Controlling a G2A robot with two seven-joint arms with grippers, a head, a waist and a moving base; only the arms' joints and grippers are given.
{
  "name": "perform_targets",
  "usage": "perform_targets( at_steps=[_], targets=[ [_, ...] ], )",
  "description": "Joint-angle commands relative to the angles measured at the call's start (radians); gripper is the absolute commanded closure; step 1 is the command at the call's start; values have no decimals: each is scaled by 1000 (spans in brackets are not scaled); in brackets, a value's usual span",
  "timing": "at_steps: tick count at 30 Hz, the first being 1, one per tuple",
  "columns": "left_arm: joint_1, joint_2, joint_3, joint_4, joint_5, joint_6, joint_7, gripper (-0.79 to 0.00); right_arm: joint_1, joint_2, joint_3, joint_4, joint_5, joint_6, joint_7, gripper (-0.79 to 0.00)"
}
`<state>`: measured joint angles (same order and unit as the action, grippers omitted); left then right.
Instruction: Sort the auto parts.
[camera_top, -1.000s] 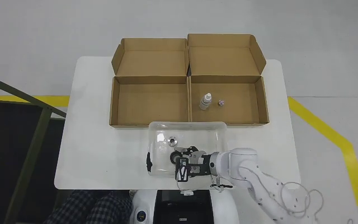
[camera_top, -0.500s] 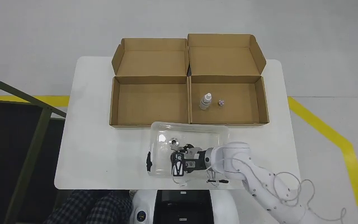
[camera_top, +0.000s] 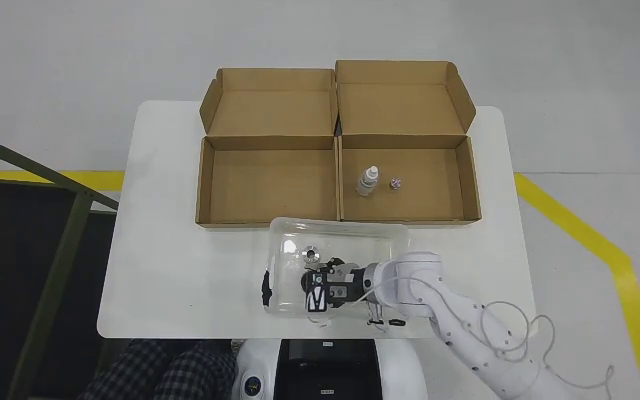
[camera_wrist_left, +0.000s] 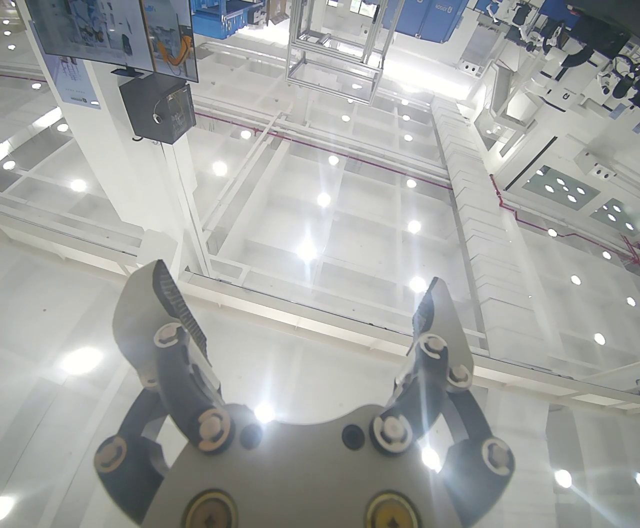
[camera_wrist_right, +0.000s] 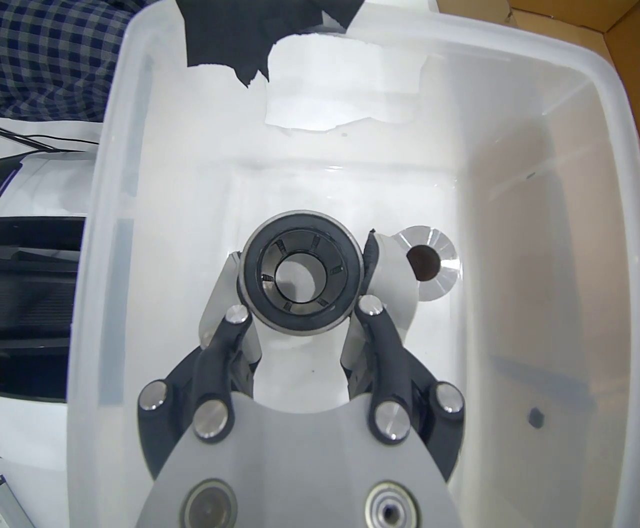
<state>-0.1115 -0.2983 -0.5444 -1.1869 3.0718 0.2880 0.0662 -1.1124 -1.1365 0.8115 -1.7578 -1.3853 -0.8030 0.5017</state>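
Progress, judged from layout: partly done. The clear bin (camera_top: 400, 232) sat at the near edge of the desk (camera_top: 160, 250) and held at least two unsorted parts: a black bearing (camera_wrist_right: 300, 224) and a silver disc (camera_wrist_right: 440, 250) with a dark centre, lying just on the far side of the bearing. Beyond the bin stood two open cardboard boxes side by side. The right box (camera_top: 470, 190) held a small white bottle (camera_top: 367, 181) and a small part (camera_top: 396, 183), too small to identify. No sorted part could be made out in the left box (camera_top: 203, 180).

Right gripper (camera_wrist_right: 302, 250) was down inside the bin. The bearing lay flat, bore upward, between its fingers (camera_wrist_right: 372, 250). One pad met each side of the outer rim, so I read this as a pinch on the bearing. The far finger stood between the bearing and the disc. Whether the bearing was off the bin floor: could not tell.

Left gripper (camera_wrist_left: 296, 277) pointed at the ceiling, fingers spread, holding nothing.
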Motion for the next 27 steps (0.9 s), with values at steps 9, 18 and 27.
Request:
perform_targets(
  at_steps=[9,18,27],
  targets=[
    [0,0,0,0,0,0,0,-785,-18,13,43,-50,40,-34,-15,0],
    [0,0,0,0,0,0,0,-785,-42,32,125,-103,118,-63,-31,0],
    [0,0,0,0,0,0,0,-785,-64,54,242,-185,216,-78,-46,0]
  ],
)
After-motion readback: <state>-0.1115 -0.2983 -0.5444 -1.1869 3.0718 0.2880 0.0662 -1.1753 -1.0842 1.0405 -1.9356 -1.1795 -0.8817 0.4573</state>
